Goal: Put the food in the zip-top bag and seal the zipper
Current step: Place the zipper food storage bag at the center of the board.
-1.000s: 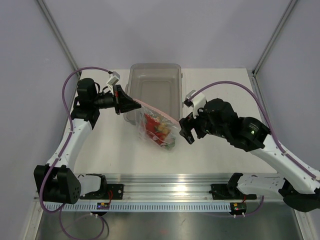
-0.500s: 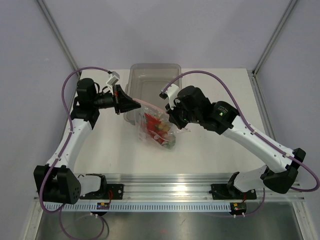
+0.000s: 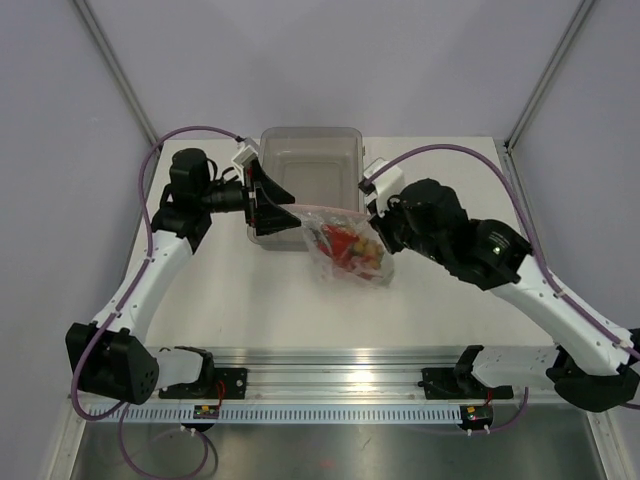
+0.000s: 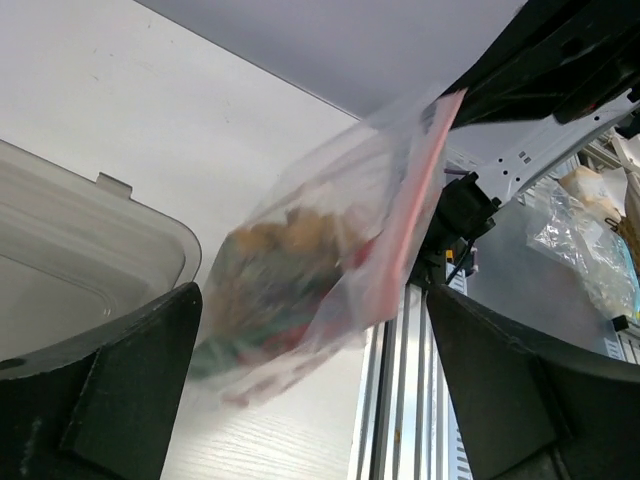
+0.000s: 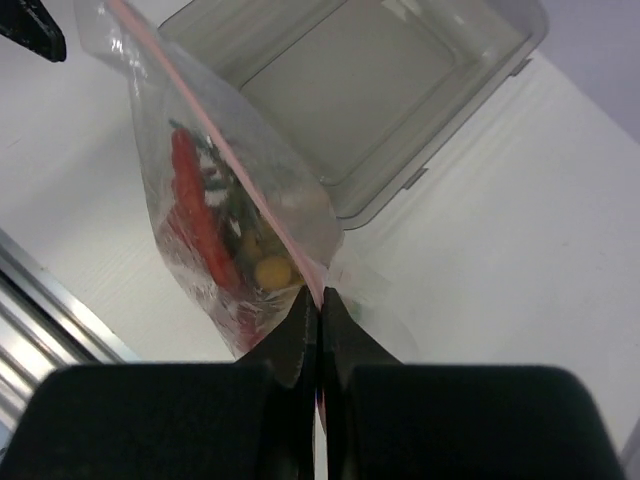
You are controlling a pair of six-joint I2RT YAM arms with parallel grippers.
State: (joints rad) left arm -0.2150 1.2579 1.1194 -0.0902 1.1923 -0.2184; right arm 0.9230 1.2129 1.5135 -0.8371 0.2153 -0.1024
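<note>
Pink-red zipper (image 3: pixel 330 210) is the step in hand: the zip-top bag (image 3: pixel 350 255) hangs just in front of the clear tray (image 3: pixel 310 131), lobster (image 5: pixel 195 210) and other toy food inside. Our right gripper (image 5: pixel 319 300) pinches one end of the strip; our left gripper (image 3: pixel 288 212) gapes beside the other end. Next, we judge, left stays open as right carries the bag away to the right. The tray's near wall lies well below our grippers.

food (image 3: pixel 345 243) in bag (image 3: pixel 326 262), tray (image 3: pixel 315 180) behind bag
</note>
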